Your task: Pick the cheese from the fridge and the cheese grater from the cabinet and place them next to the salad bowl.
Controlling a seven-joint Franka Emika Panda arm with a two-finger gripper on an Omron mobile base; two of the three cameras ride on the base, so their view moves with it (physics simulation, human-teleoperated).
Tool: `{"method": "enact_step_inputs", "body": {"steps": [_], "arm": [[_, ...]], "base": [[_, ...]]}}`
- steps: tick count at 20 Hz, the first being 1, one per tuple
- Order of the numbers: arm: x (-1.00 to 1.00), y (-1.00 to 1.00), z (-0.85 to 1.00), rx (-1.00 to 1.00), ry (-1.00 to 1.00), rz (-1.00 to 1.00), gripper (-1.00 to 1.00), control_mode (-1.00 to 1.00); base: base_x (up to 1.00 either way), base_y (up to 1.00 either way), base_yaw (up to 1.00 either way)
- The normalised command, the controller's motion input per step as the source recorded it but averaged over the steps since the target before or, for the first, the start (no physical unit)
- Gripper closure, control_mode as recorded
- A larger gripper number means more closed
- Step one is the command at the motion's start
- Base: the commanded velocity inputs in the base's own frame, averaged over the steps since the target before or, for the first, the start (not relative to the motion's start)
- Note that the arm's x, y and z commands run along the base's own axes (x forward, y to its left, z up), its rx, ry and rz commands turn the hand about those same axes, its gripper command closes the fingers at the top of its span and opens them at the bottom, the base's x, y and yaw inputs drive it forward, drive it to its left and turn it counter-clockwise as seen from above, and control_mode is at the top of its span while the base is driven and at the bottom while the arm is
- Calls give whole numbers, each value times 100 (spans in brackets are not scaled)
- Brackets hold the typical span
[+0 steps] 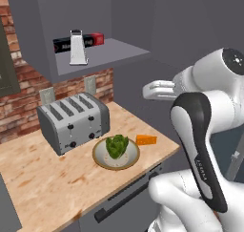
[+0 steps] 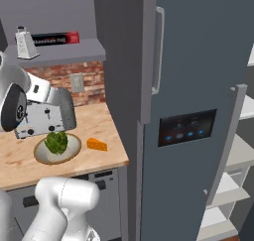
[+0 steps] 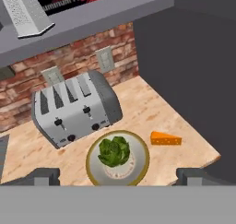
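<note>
The silver cheese grater (image 1: 78,47) (image 2: 25,42) (image 3: 25,13) stands upright on the grey cabinet shelf (image 1: 119,52). On the wooden counter, the orange cheese (image 1: 146,140) (image 2: 97,145) (image 3: 165,138) lies just right of the salad bowl (image 1: 98,155) (image 2: 72,152) (image 3: 140,165), apart from it. The bowl holds green lettuce. My gripper (image 1: 145,90) (image 3: 120,177) hangs open above the bowl and the cheese, with nothing between its fingers (image 3: 44,176). The fridge (image 2: 198,86) rises to the right of the counter.
A silver toaster (image 1: 74,121) (image 3: 73,110) stands behind the bowl against the brick wall. A long black-and-red box (image 1: 95,39) (image 2: 54,38) lies behind the grater. The fridge's right door (image 2: 233,136) stands open, showing white shelves (image 2: 245,153). Bare counter lies left of the bowl.
</note>
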Motion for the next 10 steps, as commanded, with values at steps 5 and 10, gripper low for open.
{"method": "enact_step_inputs", "body": {"steps": [5, 10], "arm": [[-28, 2, 37, 1, -20, 0, -100, -100], [-3, -1, 31, 3, -17, 0, -100, -100]], "base": [[0, 0, 0], [0, 0, 0]]}}
